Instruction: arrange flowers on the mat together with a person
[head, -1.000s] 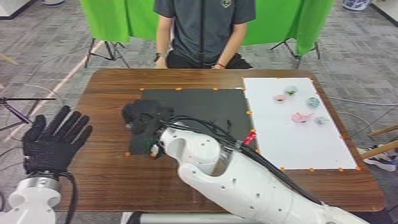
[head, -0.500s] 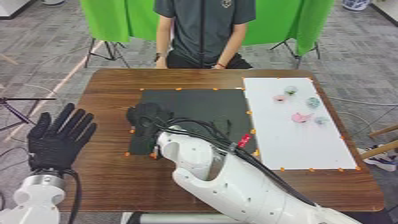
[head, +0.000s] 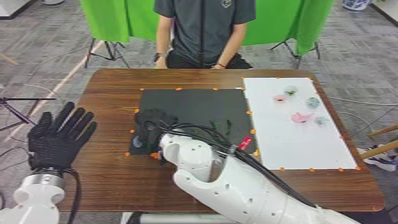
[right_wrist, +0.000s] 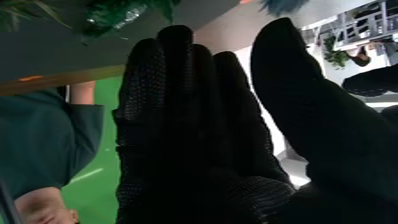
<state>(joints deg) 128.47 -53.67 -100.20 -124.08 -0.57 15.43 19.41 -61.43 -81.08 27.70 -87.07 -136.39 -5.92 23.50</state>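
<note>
Your right hand not yet released, fingers straight, over dark mat; green flower near it, pink one well right. Likely placing step: align, open thumb from stem (gently, petals may crush).

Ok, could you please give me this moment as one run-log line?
right hand over black mat, fingers straight | left hand open at table's left edge | greenery on mat | pink flower on white sheet
</note>
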